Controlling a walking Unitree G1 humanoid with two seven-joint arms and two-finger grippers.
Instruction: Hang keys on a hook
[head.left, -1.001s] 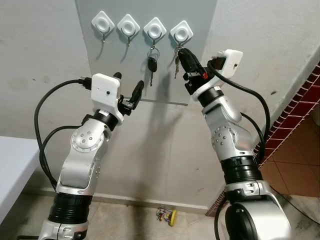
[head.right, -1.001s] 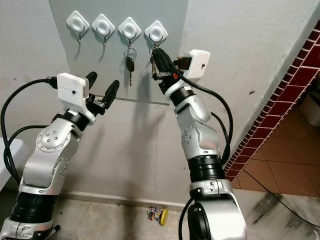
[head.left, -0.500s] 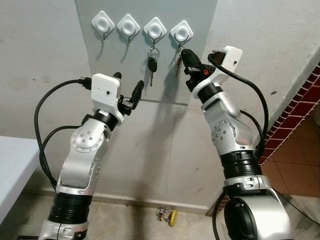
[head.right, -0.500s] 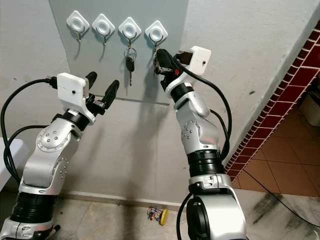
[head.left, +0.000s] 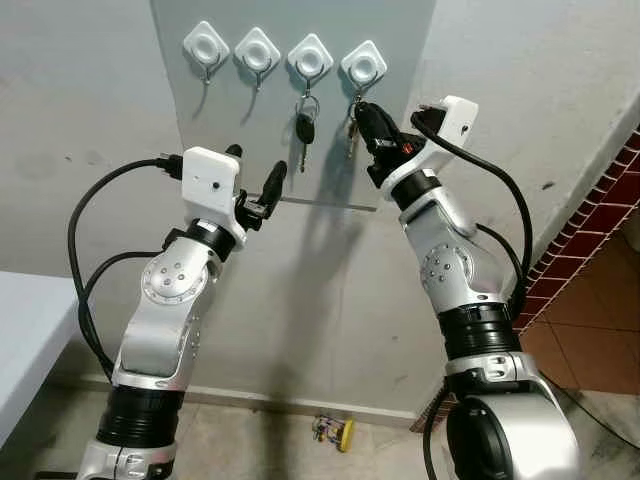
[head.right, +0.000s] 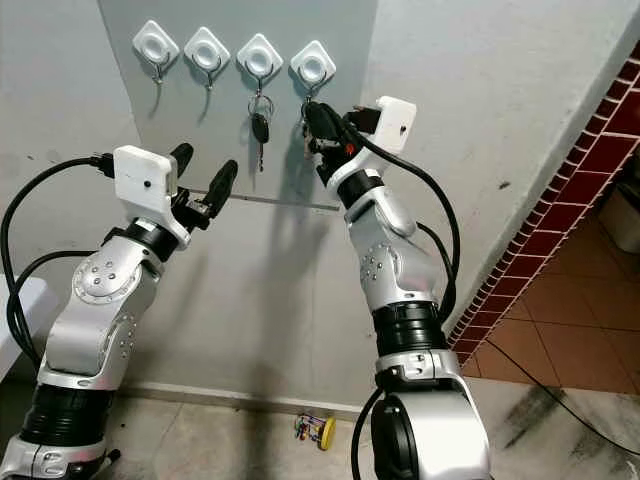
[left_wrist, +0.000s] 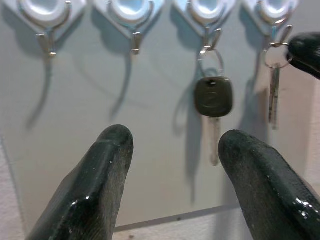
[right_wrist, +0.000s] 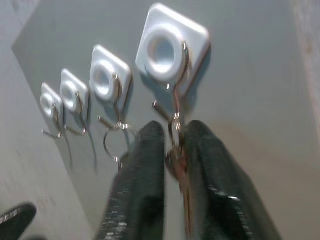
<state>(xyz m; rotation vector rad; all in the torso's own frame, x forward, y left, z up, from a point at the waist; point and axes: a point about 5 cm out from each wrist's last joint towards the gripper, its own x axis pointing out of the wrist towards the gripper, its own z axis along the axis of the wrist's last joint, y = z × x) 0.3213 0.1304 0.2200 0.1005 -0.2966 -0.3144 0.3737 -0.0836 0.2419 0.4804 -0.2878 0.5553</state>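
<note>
Four white diamond-shaped hooks sit in a row on a grey wall panel (head.left: 400, 150). A black-headed key (head.left: 303, 128) hangs from the third hook (head.left: 310, 55). My right gripper (head.left: 362, 112) is raised just below the fourth hook (head.left: 362, 65), shut on a bunch of silver keys (right_wrist: 178, 165). Their ring (right_wrist: 174, 125) sits at the hook's wire; whether it rests on it I cannot tell. The silver key (left_wrist: 273, 95) dangles below. My left gripper (head.left: 258, 162) is open and holds nothing, lower and to the left, pointing at the panel.
The two left hooks (head.left: 207, 42) (head.left: 257, 48) are bare. A small yellow-tagged bunch (head.left: 337, 431) lies on the floor by the wall. A red brick wall (head.left: 600, 200) stands to the right, and a white table edge (head.left: 25, 320) to the left.
My right gripper has stayed almost still with the silver keys, close under the fourth hook. The left arm has stayed put.
</note>
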